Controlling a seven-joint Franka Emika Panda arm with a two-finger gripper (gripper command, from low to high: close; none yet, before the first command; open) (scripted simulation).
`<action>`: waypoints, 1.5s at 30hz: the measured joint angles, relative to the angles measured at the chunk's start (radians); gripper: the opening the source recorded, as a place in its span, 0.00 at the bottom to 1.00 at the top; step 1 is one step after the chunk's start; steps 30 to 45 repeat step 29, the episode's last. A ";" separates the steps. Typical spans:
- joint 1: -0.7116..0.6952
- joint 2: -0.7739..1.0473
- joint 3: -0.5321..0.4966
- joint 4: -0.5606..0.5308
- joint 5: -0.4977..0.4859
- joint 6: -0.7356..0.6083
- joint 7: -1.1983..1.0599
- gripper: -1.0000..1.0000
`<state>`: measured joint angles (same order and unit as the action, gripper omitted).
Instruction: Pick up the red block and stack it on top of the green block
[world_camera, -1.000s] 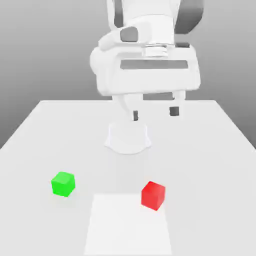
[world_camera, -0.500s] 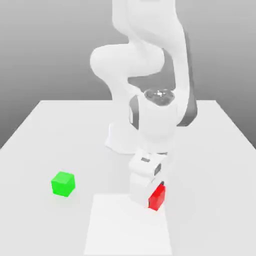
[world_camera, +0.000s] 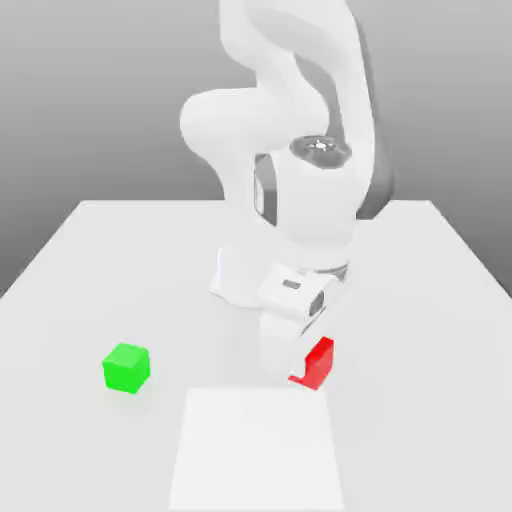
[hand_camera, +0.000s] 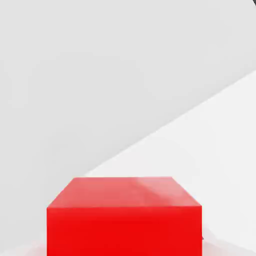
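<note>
The red block hangs just above the table, right of centre in the exterior view, with my gripper shut on it from above. The white hand covers the block's left half in that view. In the hand view the red block sits close up, its top face and one side showing, with the table beneath it. The green block rests on the table well off to the exterior view's left, apart from the gripper.
The arm's white base stands on the pale table behind the blocks. A lighter square patch lies on the table's front part, just below the held block.
The hand dropped from high above the table onto the red block and its fingers shut on it. Since half a second ago the block has risen slightly.
</note>
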<state>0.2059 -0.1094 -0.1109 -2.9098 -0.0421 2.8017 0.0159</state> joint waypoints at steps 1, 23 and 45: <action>-0.035 -0.017 -0.022 -0.002 -0.015 -0.014 0.019 0.00; -0.342 0.041 -0.354 -0.011 0.147 0.021 0.013 0.00; -0.335 0.134 -0.364 -0.016 0.143 0.139 0.017 1.00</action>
